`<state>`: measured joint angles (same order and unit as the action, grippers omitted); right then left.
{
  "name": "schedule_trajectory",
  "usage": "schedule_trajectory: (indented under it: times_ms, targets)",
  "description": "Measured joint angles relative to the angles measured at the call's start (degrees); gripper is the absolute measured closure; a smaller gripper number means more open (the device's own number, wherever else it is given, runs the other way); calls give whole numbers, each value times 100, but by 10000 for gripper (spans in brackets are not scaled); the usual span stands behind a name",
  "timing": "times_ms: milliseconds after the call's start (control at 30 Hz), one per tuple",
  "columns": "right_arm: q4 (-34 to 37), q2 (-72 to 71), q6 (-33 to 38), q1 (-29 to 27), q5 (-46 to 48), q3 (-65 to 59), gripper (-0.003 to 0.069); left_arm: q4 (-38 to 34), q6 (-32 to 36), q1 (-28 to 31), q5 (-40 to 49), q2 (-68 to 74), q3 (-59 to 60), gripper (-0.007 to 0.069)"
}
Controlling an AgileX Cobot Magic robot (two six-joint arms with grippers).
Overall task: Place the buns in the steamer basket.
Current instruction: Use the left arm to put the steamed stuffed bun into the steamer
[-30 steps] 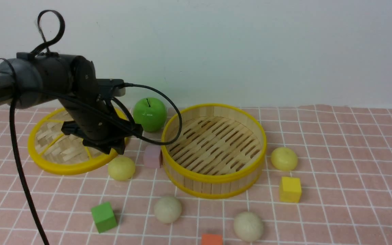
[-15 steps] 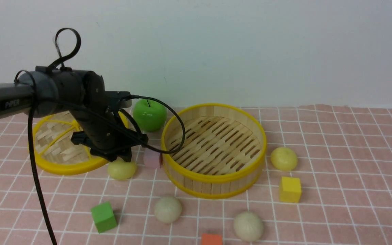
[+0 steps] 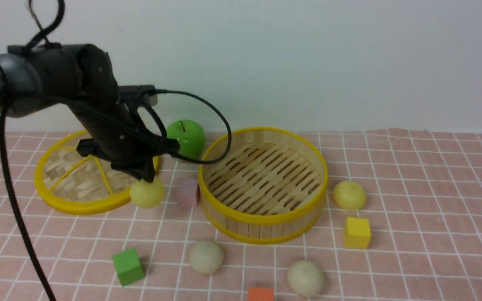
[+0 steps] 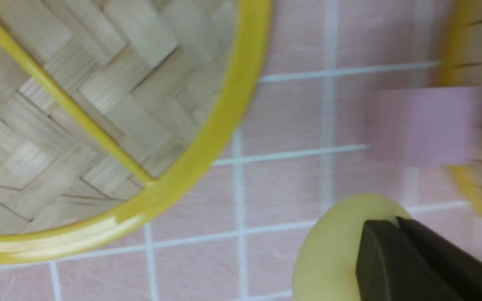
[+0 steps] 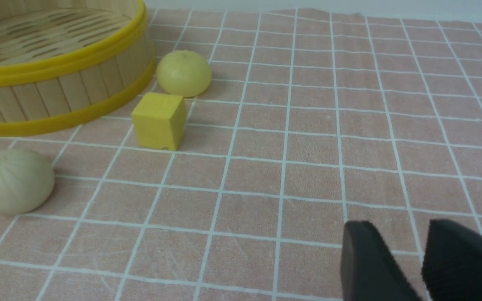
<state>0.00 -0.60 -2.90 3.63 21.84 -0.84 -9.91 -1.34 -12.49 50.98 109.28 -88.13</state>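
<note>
None of the four buns is in the steamer basket [image 3: 262, 229] yet; its slat floor is bare. The left gripper [image 3: 144, 179] is closed on one yellow bun [image 3: 147, 193], which seems to be lifted off the cloth [image 3: 412, 209], between the lid [image 3: 78, 207] and the pink cube [image 3: 187, 191], near the basket. Three more wait on the cloth: the other yellow bun [image 3: 349, 195], a white bun [image 3: 206, 257] and a second white bun [image 3: 306, 278]. The right gripper [image 5: 423, 259] holds nothing, its fingers only a little apart.
</note>
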Motion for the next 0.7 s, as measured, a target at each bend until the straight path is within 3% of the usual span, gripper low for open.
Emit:
schedule_trajectory:
  times_ms: [267,467,700]
  targets:
    - [0,0,0,0,0,0,419,-1537,1525,-942,-719,-353,-35,638]
    - [0,0,0,0,0,0,419,-1586,1813,-1423,-2195,278,-35,638]
    - [0,0,0,0,0,0,419,-1427,1741,-1265,-2632,943,-35,580]
